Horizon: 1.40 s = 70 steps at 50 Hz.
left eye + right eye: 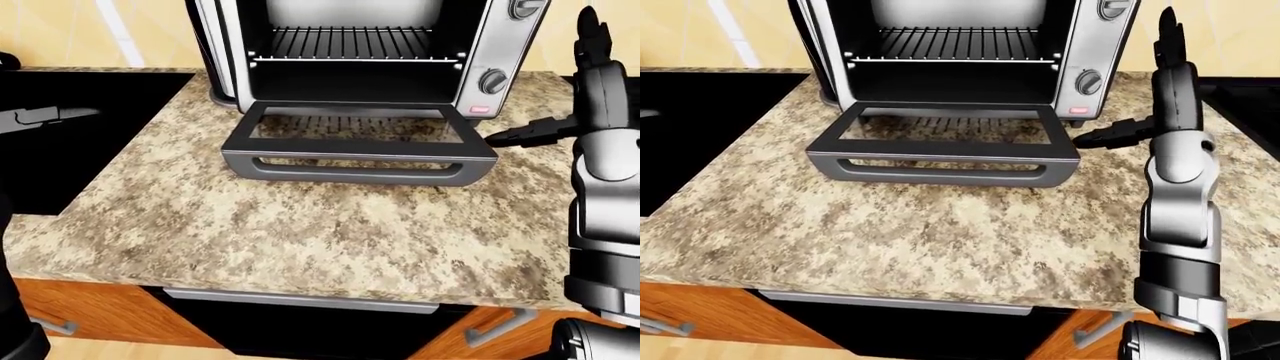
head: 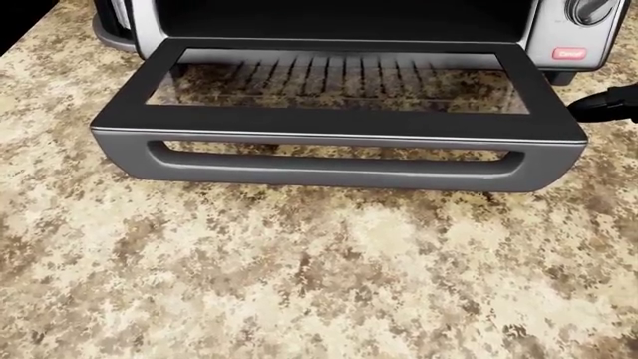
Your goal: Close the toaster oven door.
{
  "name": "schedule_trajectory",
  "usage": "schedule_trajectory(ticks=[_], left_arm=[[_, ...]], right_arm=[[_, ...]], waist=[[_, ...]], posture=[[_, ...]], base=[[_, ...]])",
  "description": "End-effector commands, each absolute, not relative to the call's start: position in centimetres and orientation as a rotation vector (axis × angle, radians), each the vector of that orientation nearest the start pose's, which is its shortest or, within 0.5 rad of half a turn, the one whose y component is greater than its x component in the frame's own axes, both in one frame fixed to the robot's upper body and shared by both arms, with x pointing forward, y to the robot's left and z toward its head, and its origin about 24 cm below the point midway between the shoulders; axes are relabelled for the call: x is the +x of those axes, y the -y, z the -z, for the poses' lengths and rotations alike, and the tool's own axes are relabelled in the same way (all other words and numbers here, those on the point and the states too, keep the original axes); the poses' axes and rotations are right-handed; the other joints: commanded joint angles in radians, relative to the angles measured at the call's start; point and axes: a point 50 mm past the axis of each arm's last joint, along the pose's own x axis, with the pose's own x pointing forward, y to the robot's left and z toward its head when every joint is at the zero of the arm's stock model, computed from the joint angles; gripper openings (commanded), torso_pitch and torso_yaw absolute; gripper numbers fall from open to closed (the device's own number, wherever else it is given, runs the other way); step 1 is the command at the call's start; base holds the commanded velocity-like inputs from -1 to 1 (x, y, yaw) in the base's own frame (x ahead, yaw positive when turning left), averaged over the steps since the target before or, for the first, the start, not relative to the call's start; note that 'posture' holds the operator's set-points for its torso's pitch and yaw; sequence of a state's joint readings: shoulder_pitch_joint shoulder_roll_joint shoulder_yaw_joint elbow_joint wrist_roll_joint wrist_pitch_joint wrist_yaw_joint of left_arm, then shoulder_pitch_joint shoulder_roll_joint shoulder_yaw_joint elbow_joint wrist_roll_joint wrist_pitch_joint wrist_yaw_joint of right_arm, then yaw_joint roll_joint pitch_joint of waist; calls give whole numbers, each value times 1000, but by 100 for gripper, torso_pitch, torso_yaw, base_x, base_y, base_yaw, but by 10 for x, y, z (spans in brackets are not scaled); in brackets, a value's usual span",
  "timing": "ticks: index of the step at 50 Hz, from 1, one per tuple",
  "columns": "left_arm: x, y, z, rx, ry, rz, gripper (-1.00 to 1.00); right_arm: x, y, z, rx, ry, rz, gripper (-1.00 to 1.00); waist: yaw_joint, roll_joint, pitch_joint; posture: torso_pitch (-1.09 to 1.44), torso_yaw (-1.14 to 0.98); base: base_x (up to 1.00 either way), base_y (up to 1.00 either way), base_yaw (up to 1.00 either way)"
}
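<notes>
One rack (image 1: pixel 350 41), eye views only.

The toaster oven (image 1: pixel 350 52) stands on the surface (image 1: pixel 300 232), its door (image 1: pixel 355 142) lying open; the right hand (image 1: pixel 1120 133) is just right of the door.

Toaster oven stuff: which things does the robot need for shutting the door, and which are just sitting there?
Needed for the job:
toaster oven, open
door, folded down flat
door handle
right hand, fingers together, beside the door's right edge

Just there:
granite counter
wire rack inside
knobs
pink button
drawer handle below
</notes>
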<state>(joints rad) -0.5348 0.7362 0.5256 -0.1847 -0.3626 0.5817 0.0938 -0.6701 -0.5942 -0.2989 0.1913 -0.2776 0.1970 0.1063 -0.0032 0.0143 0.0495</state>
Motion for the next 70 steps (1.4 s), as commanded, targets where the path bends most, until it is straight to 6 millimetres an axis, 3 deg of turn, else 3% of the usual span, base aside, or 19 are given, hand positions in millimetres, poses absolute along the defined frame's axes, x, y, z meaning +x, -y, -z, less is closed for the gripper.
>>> schedule_trajectory(ticks=[1, 36, 70], left_arm=[[255, -326, -305, 180, 482, -470, 100], [254, -326, -307, 178, 483, -473, 100], [254, -327, -304, 175, 480, -473, 100]], right_arm=[[321, 294, -271, -686, 402, 397, 100], [337, 275, -249, -704, 382, 359, 100], [338, 231, -229, -552, 349, 258, 100]], waist=[[0, 1, -25], [-1, 5, -27], [-5, 4, -34]], posture=[[0, 0], [0, 0], [0, 0]], base=[[0, 0, 0], [0, 0, 0], [0, 0, 0]])
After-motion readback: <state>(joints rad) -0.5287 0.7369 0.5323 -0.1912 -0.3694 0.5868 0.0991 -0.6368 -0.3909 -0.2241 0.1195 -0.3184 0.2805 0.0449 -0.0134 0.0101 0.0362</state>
